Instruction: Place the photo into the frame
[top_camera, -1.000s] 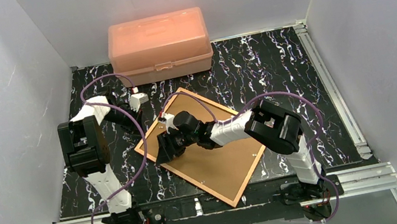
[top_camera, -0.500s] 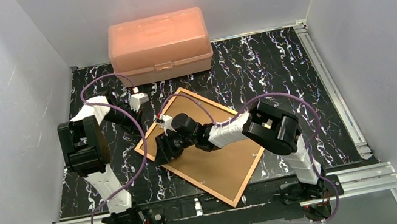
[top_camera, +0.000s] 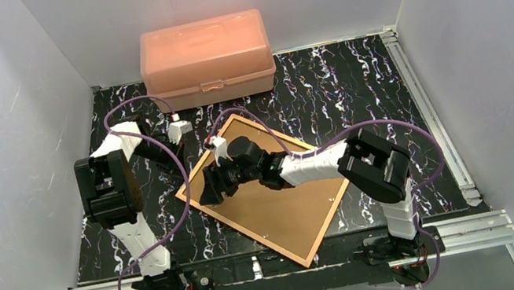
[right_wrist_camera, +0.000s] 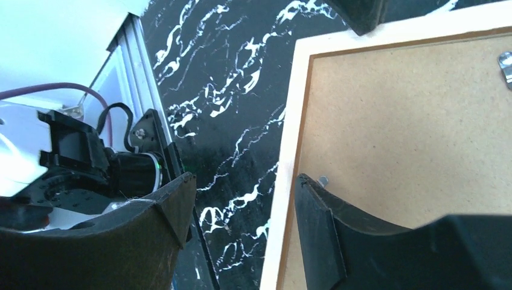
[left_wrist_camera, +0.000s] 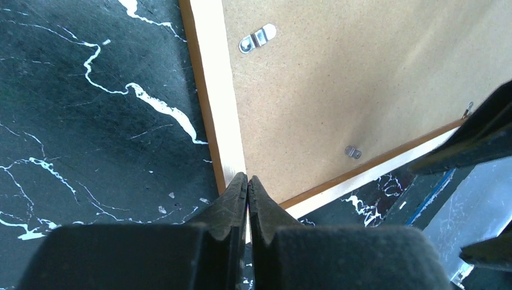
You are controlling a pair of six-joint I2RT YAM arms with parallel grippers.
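The right arm has risen, lifting the right pincer a little higher over the same spot at the left edge of the frame; the left arm has stayed put.
The left pincer has its fingers pressed together on nothing, tips at the wooden border beside a corner. The frame lies back-up below both pincers, turned diamond-wise, long axis running far-left to near-right. The right pincer is spread partway and empty, one finger over the black table, the other over the brown backing board, the border between them.

no readable text, labels or numbers anywhere
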